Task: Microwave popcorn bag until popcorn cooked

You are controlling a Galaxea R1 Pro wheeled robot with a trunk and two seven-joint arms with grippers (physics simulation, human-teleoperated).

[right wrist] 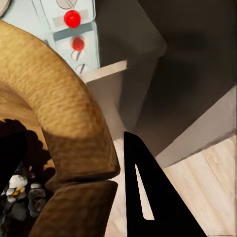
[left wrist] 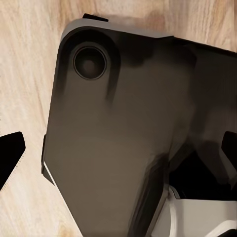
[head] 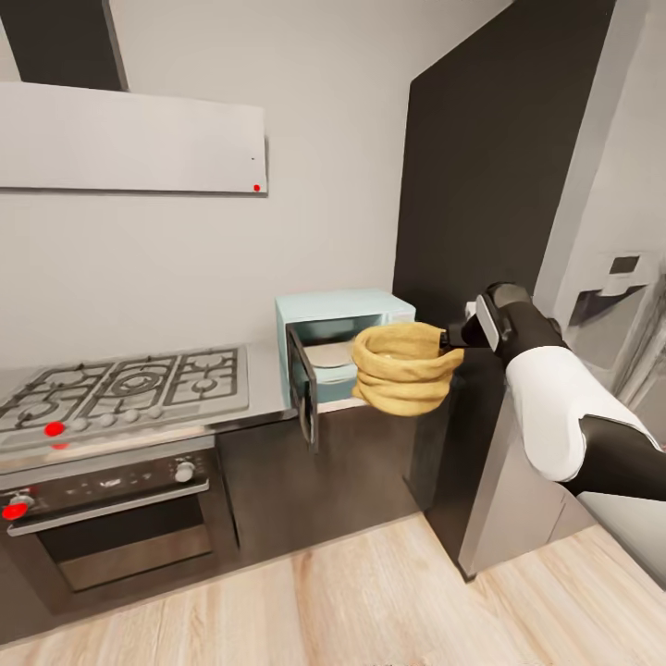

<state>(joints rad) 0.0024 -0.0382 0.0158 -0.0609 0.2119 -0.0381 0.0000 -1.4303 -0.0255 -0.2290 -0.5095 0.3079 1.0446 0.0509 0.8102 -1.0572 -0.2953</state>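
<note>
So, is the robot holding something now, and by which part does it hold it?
Yes. The right gripper holds the popcorn bag by its rolled rim, one finger outside the rim, in front of the open microwave. The left holds nothing visible.

No legible txt, labels or nos. anywhere; microwave [head: 344,347] panel markings too blurred to read.

Mustard popcorn bag [head: 405,368] held upright before open blue microwave [head: 344,310].
</note>
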